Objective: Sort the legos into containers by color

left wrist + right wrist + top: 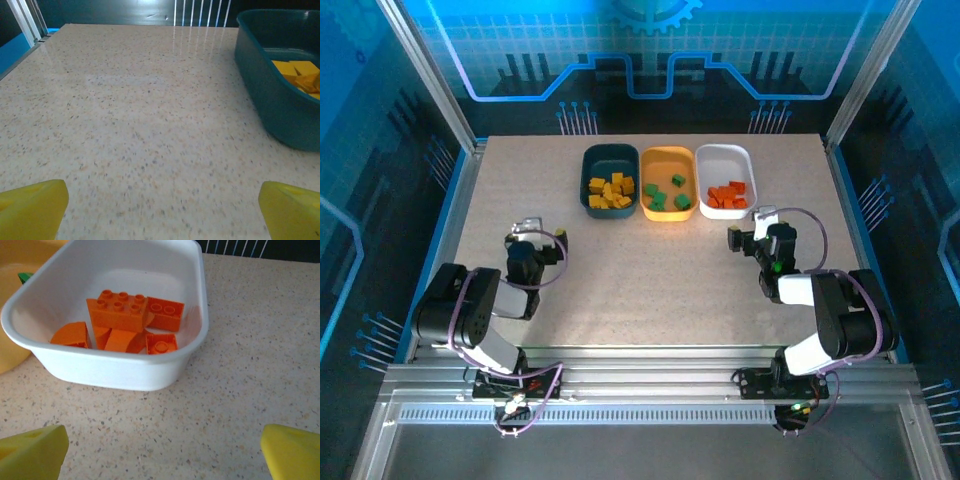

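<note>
Top external view: the yellow bricks (611, 192) lie in the dark teal tray (588, 165), the green bricks (666, 196) in the orange-yellow tray (668, 155) and the orange bricks (726, 194) in the white tray (723, 152). The three trays stand side by side at the far middle of the speckled bench (640, 270). Just short of the white tray, the right pincer (162, 445) holds its yellow fingers (30, 452) spread wide, gripping nothing. The left pincer (162, 207) is likewise wide open and empty over bare bench, with the teal tray's near corner ahead to its right.
</note>
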Tool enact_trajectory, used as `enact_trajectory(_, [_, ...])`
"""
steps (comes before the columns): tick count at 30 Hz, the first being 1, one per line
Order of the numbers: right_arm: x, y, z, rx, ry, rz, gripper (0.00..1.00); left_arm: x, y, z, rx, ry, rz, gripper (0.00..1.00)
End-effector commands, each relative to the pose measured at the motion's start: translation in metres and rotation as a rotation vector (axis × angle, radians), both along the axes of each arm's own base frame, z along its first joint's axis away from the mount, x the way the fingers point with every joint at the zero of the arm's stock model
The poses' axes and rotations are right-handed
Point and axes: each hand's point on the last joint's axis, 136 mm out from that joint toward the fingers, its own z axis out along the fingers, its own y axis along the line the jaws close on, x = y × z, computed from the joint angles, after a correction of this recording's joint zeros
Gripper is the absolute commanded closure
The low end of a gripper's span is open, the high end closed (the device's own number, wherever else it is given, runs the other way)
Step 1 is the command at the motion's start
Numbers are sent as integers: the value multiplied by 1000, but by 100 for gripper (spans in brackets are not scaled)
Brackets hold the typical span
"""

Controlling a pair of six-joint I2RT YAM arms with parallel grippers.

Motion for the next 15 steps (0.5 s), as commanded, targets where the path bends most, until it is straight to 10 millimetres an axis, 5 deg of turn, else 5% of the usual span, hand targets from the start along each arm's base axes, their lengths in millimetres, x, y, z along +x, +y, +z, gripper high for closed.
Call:
enact_trajectory(1, [8, 0, 9, -11, -23, -7, 0, 17, 3, 13, -40, 4, 12, 1])
enact_trajectory(15, [7, 1, 9, -13, -24, -6, 0, 20, -2, 14, -39, 9, -20, 1])
